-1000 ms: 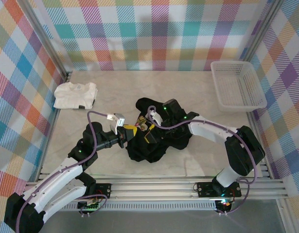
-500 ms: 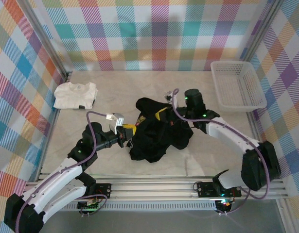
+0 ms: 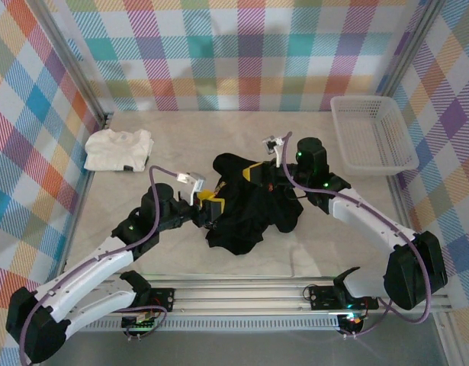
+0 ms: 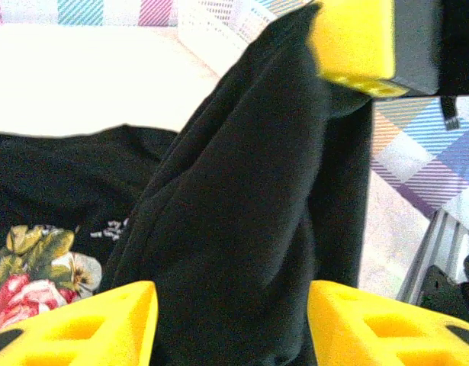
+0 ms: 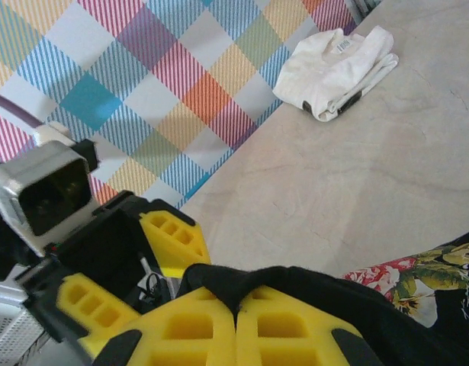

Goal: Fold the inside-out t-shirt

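Table (image 3: 219,133) centre blocked: black t-shirt (image 3: 253,217) heaped there, left gripper (image 3: 211,206) at its left edge, right gripper (image 3: 255,172) at its far edge (the arms slant in across both near flanks). Far strip open between white folded shirt (image 3: 118,149), far left, and basket (image 3: 375,166), far right. Near strip before the heap bare.

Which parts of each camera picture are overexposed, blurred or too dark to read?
Left wrist view: the table behind is blown out to white, the left gripper's fingers soft. Top external view: even light, yet the black t-shirt is a dark mass with few readable folds. Right wrist view: the white t-shirt is sharp.
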Motion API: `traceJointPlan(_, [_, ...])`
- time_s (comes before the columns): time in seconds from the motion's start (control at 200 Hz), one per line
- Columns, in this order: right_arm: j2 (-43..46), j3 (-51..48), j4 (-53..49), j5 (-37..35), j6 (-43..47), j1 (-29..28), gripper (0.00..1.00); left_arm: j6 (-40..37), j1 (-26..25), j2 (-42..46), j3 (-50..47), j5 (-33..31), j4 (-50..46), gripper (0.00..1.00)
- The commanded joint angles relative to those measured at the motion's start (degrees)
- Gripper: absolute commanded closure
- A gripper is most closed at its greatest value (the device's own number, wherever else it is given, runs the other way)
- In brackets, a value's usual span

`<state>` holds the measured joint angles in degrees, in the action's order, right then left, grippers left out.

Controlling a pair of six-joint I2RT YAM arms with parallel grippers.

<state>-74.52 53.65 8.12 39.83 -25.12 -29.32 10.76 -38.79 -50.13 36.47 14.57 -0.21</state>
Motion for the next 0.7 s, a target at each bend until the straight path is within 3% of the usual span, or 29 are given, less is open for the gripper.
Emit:
traceJointPlan(0.0, [-0.8, -0.3, 2.9, -0.5, -2.3, -0.4, 1.00, -0.3, -3.4, -1.9, 4.4, -7.5, -5.3, 0.37])
traceJointPlan(0.16, [-1.3, -0.1, 3.1, -0.7, -2.8, -0.7, 1.00, -1.2, -8.7, -9.2, 10.9, -16.3, -10.9, 0.24])
traceJointPlan(0.275, [-1.0, -0.2, 2.7, -0.7, -2.6, -0.8, 1.00, -1.4, -9.8, -15.8, 15.0, -22.5, -13.9, 0.23])
traceJointPlan(0.33, [-0.6, -0.3, 1.8, -1.0, -1.9, -0.8, 1.00, -1.0, -9.8, -18.4, 16.2, -25.1, -14.0, 0.28])
traceJointPlan(0.41, [0.5, -0.3, -0.9, -1.7, 0.9, -0.8, 1.00, -0.2, -9.3, -21.0, 16.7, -26.4, -12.2, 0.50])
traceJointPlan(0.49, [2.8, -0.7, -3.5, -2.8, 5.4, -0.7, 1.00, 0.5, -7.2, -21.8, 16.0, -18.4, -8.1, 0.75])
traceJointPlan(0.565, [4.9, -1.1, -6.3, -3.9, 10.8, -0.7, 1.00, 2.3, -4.1, -20.4, 13.6, -4.5, -1.8, 0.98])
traceJointPlan(0.695, [6.5, -0.1, -13.1, -11.8, 15.7, -0.8, 1.00, 9.2, 1.0, -14.4, 5.5, 20.9, 18.0, 1.00])
